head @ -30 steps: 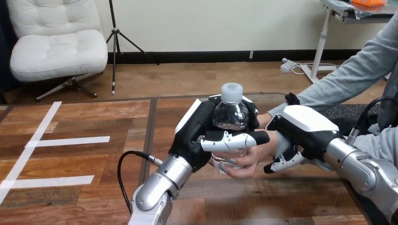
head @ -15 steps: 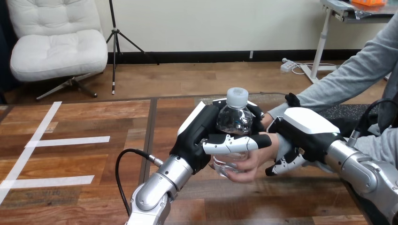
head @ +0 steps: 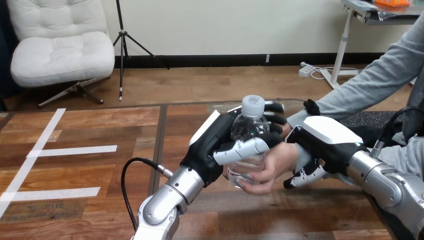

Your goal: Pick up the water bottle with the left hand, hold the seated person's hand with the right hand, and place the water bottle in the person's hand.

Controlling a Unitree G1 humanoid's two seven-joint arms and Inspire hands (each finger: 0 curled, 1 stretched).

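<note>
Water bottle (head: 248, 131) stands upright in the left hand's (head: 212, 145) loose wrap, resting in the person's hand (head: 275, 164) at five o'clock, whose wrist (head: 299, 154) the right hand (head: 327, 139) clasps, likely to steady the handover.

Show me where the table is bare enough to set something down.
Bare table lies between the white tape stripes and the left arm, and along the near edge between both arms. Crowded where left hand, bottle, person's hand and right hand meet.

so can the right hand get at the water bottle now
Probably not: the right hand is curled round the person's wrist, and the person's hand sits between it and the water bottle.
</note>
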